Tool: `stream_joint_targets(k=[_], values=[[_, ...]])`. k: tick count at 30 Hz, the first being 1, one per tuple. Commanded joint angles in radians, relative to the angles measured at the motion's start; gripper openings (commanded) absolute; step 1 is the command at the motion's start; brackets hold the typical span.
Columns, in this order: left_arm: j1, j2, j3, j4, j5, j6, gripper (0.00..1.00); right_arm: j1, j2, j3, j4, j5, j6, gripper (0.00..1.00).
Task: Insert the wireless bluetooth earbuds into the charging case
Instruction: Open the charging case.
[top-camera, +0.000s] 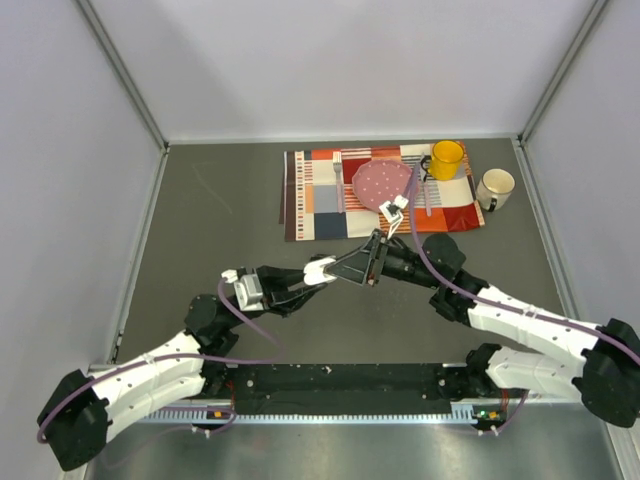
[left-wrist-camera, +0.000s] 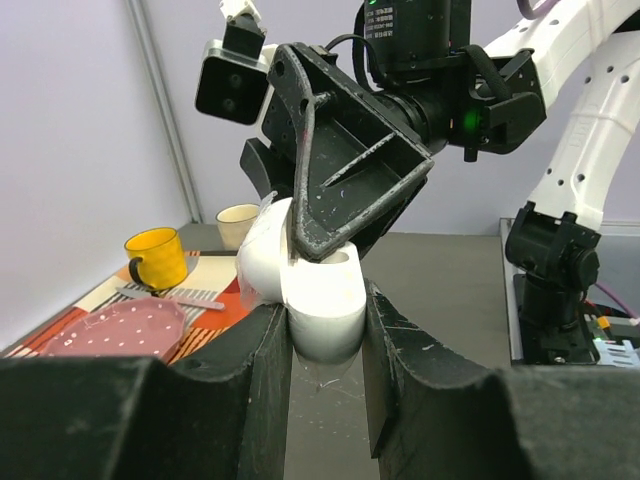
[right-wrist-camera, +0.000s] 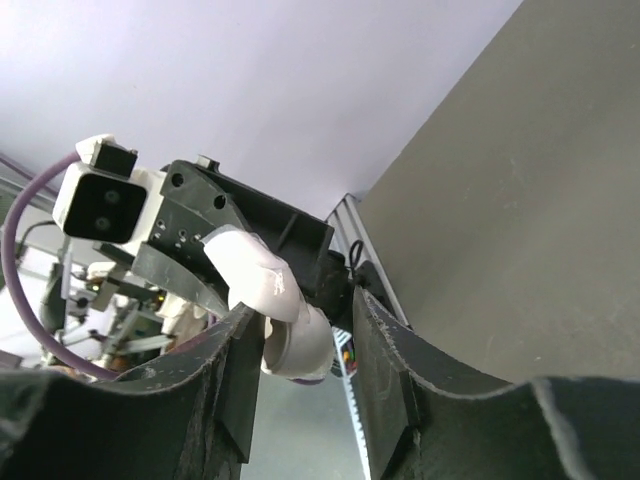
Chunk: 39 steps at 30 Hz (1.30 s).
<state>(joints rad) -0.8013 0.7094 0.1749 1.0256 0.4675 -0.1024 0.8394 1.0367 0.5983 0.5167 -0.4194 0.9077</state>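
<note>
Left arm: it reaches from the lower left of the top view up toward the centre, elbow bent, forearm angled to the right above the table (top-camera: 215, 200).
Left gripper (top-camera: 320, 271): closed tight on the charging case (left-wrist-camera: 325, 310), one black finger pressed to each side of its white body.
Charging case: held off the table at the middle of the top view, where the two arms meet. It stands roughly upright in the left wrist view, and its rounded lid (left-wrist-camera: 262, 255) is swung open toward the left of that frame.
Right arm: it comes in from the lower right of the top view, forearm slanting up and left, wrist turned down toward the case.
Right gripper (right-wrist-camera: 305, 305): the jaws stand partly apart and straddle the case. From its own camera the white body sits between the two fingers, closer to the left one. In the left wrist view one finger's tip rests at the case's open top. Whether the jaws grip anything cannot be told.
Earbuds: none can be made out in any view.
Background: a patchwork placemat (top-camera: 310, 205) lies at the upper middle of the top view. It carries a pink dotted plate (top-camera: 381, 184) and a yellow mug (top-camera: 446, 158). A white mug (top-camera: 495, 187) stands just off its right edge.
</note>
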Motion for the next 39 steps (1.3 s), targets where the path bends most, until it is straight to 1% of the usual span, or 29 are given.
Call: stream_joint_targets(k=[1,3,4,7,9,12,14,15,16,19,20,21,22,27,31,33,35,37,38,39], values=[[-0.010,-0.022,-0.009,0.074,0.033,0.044,0.00,-0.006,0.052,0.009,0.080,-0.057,0.120,0.39],[-0.010,-0.033,-0.009,0.051,0.001,0.067,0.00,-0.006,0.059,0.001,0.115,-0.102,0.160,0.40],[-0.010,-0.040,-0.009,0.042,-0.009,0.073,0.00,-0.006,0.057,-0.003,0.120,-0.111,0.168,0.42],[-0.010,-0.048,-0.014,0.031,-0.033,0.092,0.00,-0.006,0.045,-0.011,0.092,-0.119,0.184,0.46],[-0.010,-0.048,-0.012,0.030,-0.033,0.093,0.00,-0.005,0.036,-0.012,0.079,-0.118,0.183,0.46],[-0.010,-0.041,-0.008,0.033,-0.029,0.093,0.00,-0.006,0.034,-0.020,0.088,-0.116,0.186,0.40],[-0.010,-0.031,-0.005,0.036,-0.023,0.090,0.00,-0.005,0.037,-0.023,0.101,-0.113,0.200,0.31],[-0.010,-0.030,-0.003,0.037,-0.018,0.083,0.00,-0.006,0.037,-0.026,0.115,-0.113,0.203,0.25],[-0.010,-0.025,-0.002,0.036,-0.015,0.078,0.00,-0.005,0.042,-0.035,0.144,-0.113,0.212,0.15],[-0.010,-0.019,0.003,0.036,-0.024,0.053,0.05,-0.006,0.048,-0.037,0.180,-0.122,0.233,0.03],[-0.010,-0.019,0.005,0.034,-0.030,0.049,0.07,-0.005,0.052,-0.038,0.193,-0.127,0.244,0.01],[-0.010,-0.019,0.005,0.036,-0.038,0.037,0.11,-0.006,0.051,-0.043,0.207,-0.128,0.250,0.00],[-0.010,-0.021,0.005,0.031,-0.052,0.026,0.13,-0.005,0.051,-0.046,0.221,-0.130,0.255,0.00],[-0.010,-0.027,-0.005,0.048,-0.110,-0.017,0.17,-0.006,0.042,-0.066,0.281,-0.111,0.276,0.00],[-0.010,-0.022,-0.014,0.073,-0.133,-0.033,0.23,-0.005,0.043,-0.075,0.301,-0.110,0.289,0.00],[-0.010,-0.016,-0.017,0.086,-0.138,-0.039,0.24,-0.006,0.045,-0.077,0.308,-0.110,0.290,0.00],[-0.010,-0.010,-0.015,0.091,-0.144,-0.046,0.30,-0.005,0.048,-0.080,0.321,-0.110,0.298,0.00],[-0.010,-0.005,-0.015,0.097,-0.142,-0.051,0.31,-0.003,0.051,-0.080,0.324,-0.110,0.300,0.00],[-0.010,-0.001,-0.014,0.100,-0.139,-0.051,0.33,-0.005,0.052,-0.081,0.327,-0.111,0.300,0.00],[-0.010,0.001,-0.014,0.102,-0.145,-0.056,0.38,-0.005,0.052,-0.083,0.335,-0.111,0.301,0.00]])
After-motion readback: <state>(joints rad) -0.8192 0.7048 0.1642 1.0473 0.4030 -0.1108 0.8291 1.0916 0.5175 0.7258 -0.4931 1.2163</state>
